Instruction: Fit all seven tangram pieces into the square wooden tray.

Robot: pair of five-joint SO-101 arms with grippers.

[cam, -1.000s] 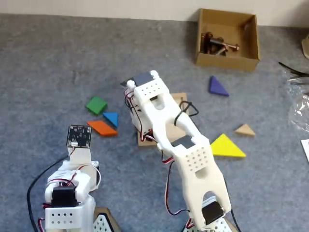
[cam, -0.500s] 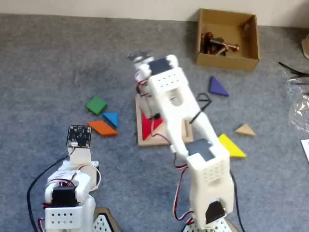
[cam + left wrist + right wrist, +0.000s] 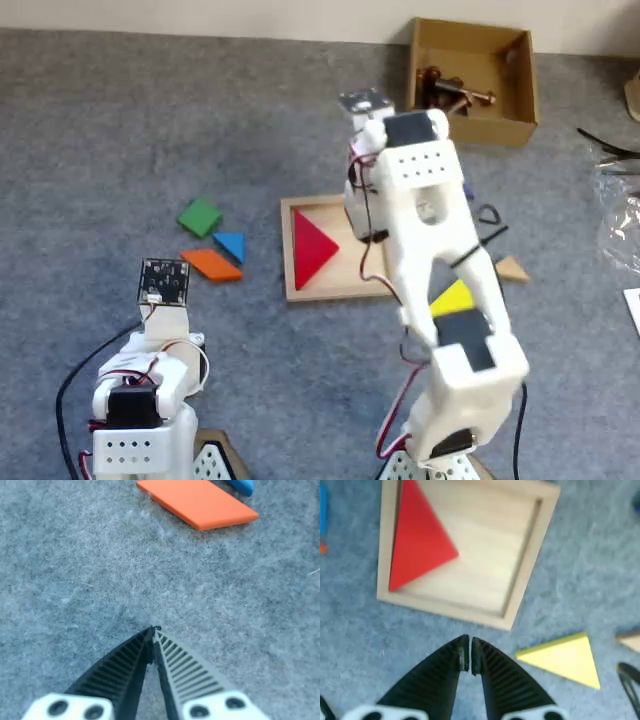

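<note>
Grey felt tabletop (image 3: 100, 120) | tray (image 3: 325, 292) centre, red triangle (image 3: 310, 248) inside | cardboard box (image 3: 468, 128) far edge

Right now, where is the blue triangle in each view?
High view: blue triangle between the green square and the orange parallelogram, beside the tray.
Left wrist view: a corner at the frame edge, just beyond the orange parallelogram.
Right wrist view: a sliver at the frame edge, past the tray wall nearest the red triangle.
Landmark: the orange parallelogram beside it.
</note>
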